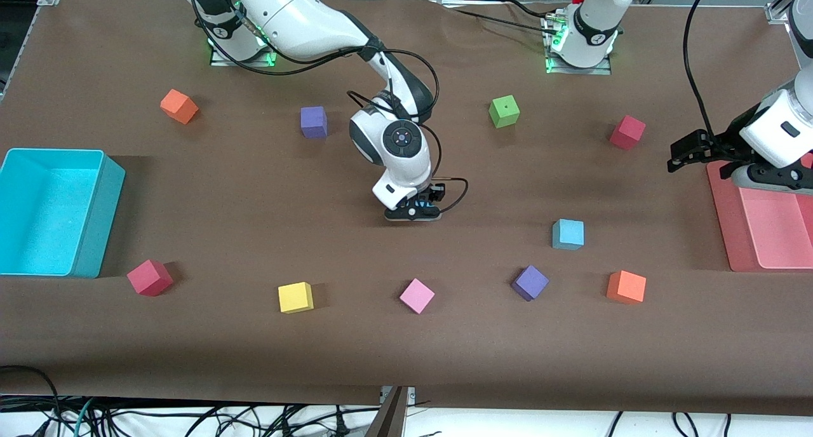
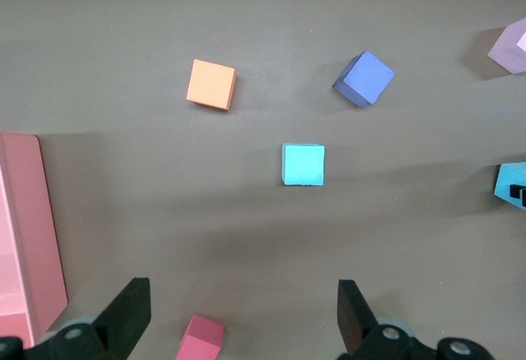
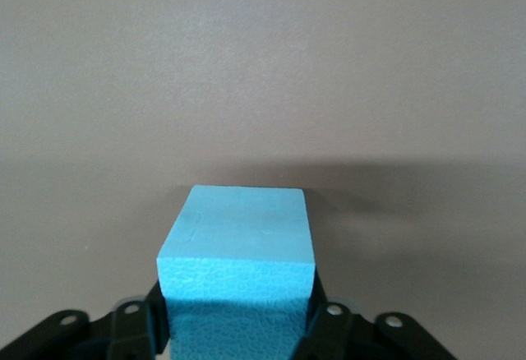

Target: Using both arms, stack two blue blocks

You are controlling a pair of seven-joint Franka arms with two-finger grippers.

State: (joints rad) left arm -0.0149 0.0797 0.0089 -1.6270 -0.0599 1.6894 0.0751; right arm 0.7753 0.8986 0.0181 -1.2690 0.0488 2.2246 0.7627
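One blue block [image 1: 568, 234] sits free on the table, nearer the front camera, toward the left arm's end; it also shows in the left wrist view [image 2: 303, 164]. My right gripper [image 1: 413, 212] is low at the middle of the table, shut on the second blue block [image 3: 238, 249], which fills the gap between its fingers; a sliver of this block shows in the front view [image 1: 424, 203] and in the left wrist view [image 2: 509, 182]. My left gripper [image 1: 689, 151] is open and empty, up over the table beside the pink tray, its fingers [image 2: 131, 311] wide apart.
A pink tray [image 1: 724, 215] lies at the left arm's end and a cyan bin [image 1: 95, 221] at the right arm's end. Purple [image 1: 530, 282], orange [image 1: 626, 286], pink [image 1: 416, 295] and yellow [image 1: 295, 297] cubes lie nearer the camera; red [image 1: 627, 132] and green [image 1: 504, 111] cubes lie farther.
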